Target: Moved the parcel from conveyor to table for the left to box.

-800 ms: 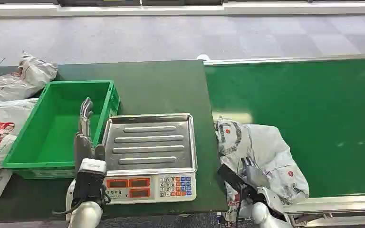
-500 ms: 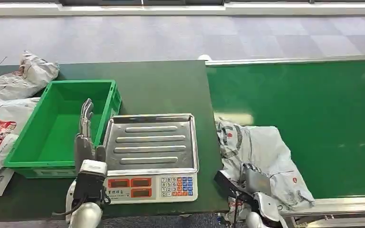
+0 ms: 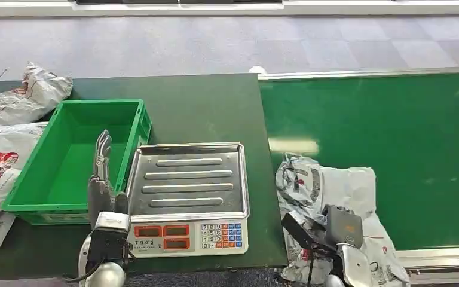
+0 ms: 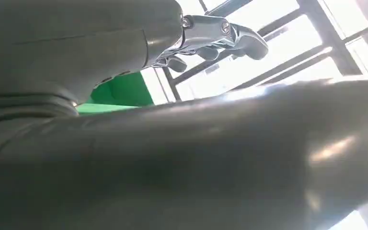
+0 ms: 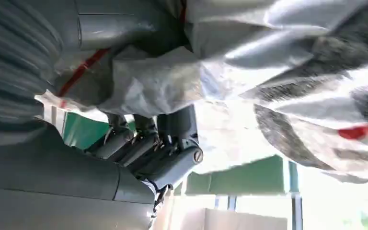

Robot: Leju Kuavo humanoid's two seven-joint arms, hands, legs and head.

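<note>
grey-white parcel with black and red print, bright green crate, green conveyor, silver scale

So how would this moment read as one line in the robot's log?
right hand: grips parcel at conveyor near edge | left hand: raised, holds nothing, by bin | scale: bare

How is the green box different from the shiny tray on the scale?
The green box is deep with tall walls; the shiny tray is shallow and flat. The box is plastic-looking green; the tray is silver with raised ribs. The box sits on the table; the tray rests on the scale. Neither holds anything.
</note>
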